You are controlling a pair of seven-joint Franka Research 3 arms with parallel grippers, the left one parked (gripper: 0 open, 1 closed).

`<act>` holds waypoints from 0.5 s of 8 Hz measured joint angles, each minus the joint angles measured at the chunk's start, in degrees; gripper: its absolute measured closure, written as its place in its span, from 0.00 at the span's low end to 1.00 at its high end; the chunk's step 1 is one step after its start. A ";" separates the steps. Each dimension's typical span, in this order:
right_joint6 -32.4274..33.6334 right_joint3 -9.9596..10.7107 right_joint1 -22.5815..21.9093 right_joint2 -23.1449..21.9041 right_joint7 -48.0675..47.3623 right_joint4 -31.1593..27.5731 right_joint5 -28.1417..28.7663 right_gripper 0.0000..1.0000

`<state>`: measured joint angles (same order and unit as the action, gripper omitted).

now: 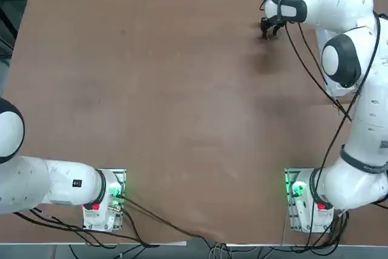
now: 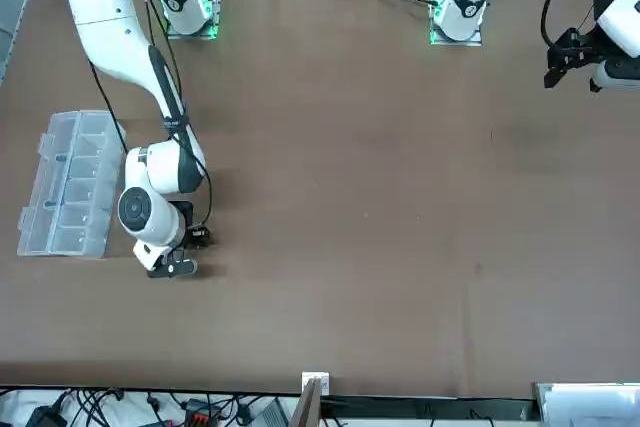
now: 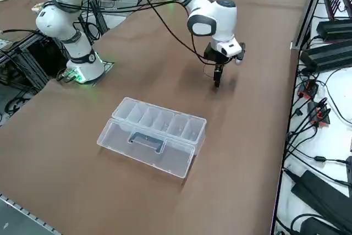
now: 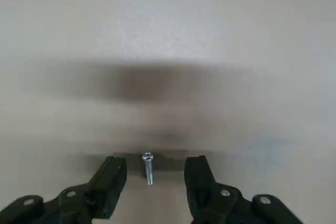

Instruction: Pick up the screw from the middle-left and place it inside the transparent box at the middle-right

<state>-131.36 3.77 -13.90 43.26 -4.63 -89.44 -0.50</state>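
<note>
Top view: the right gripper (image 1: 267,32) hangs low over the matte brown table (image 1: 182,101) near its far right edge.

Front view: the transparent box (image 2: 68,183), a long clear plastic tray with a row of square compartments, lies beside the arm.

Right side view: the box's hinged lid lies open flat; the gripper stands well apart from it.

Right wrist view: the black fingers (image 4: 111,177) are spread apart, with the screw (image 4: 148,167), a small shiny metal pin with a rounded head, lying on the table between them, untouched.
</note>
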 joint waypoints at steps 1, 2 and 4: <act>-0.30 0.01 0.03 0.06 -0.05 0.00 0.00 0.32; -0.84 0.02 0.06 0.28 -0.13 0.00 0.01 0.33; -1.62 0.02 0.07 0.77 -1.52 0.00 0.01 0.35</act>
<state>-132.98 3.79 -13.84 44.04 -6.15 -89.44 -0.48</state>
